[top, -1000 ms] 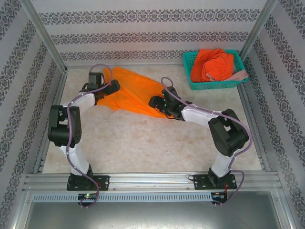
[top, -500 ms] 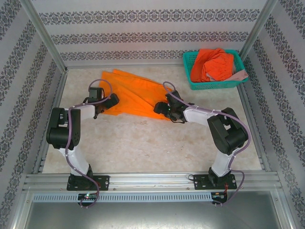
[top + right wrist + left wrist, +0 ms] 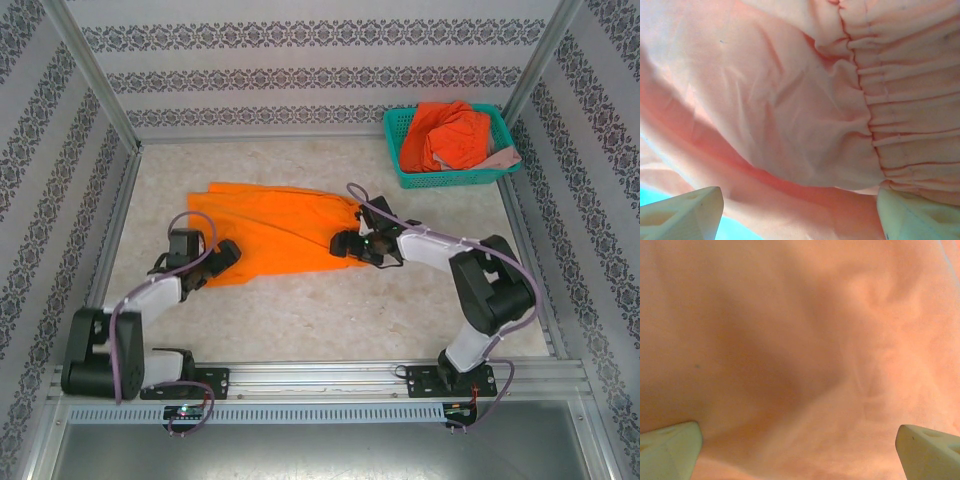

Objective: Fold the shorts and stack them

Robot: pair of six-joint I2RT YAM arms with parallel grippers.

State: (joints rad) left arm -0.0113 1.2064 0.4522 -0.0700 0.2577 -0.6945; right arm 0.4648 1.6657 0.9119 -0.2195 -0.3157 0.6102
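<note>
The yellow-orange shorts lie spread across the middle of the table, gathered waist to the right. My left gripper sits low at their near-left corner. In the left wrist view its fingertips stand wide apart, with blurred orange cloth close in front. My right gripper is at the waist edge. Its jaws are open too, with the gathered waistband and loose cloth before them. Red-orange shorts and a bit of dusty pink shorts lie heaped in the basket.
The teal mesh basket stands at the back right corner. Patterned walls and metal posts close in the table on three sides. Bare tabletop runs between the shorts and the arm bases.
The yellow-orange shorts have come from the back of the table toward the near side and now lie flatter. Both arms moved nearer with them, the left one drawing far back and low.
</note>
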